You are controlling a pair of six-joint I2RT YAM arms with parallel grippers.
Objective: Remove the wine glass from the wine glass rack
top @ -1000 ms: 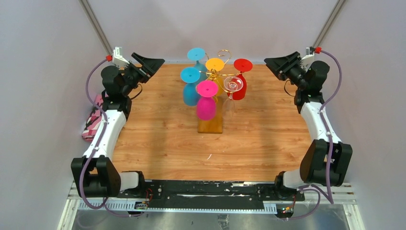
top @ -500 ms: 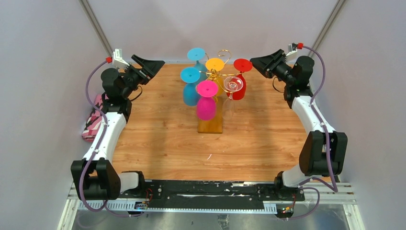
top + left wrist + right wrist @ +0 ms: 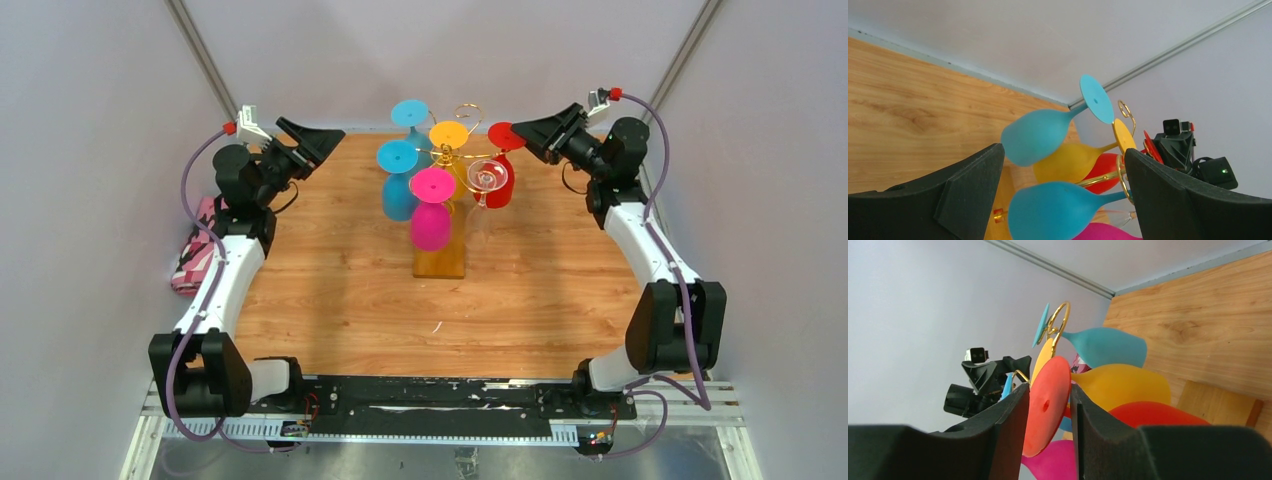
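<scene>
Red wine glass (image 3: 502,182) hangs upside down on the right side of the wine glass rack (image 3: 440,262), centre-top of the overhead frame, on the wooden table (image 3: 330,300). Right gripper (image 3: 518,130), upper right, has its tip at the glass's foot disc (image 3: 1047,405). Jaws narrowed to a slot; the wrist view shows the disc in that slot. Pad contact: cannot tell, possibly just short. Left gripper (image 3: 326,135), upper left: jaws spread wide, holding nothing, well apart from the rack.
</scene>
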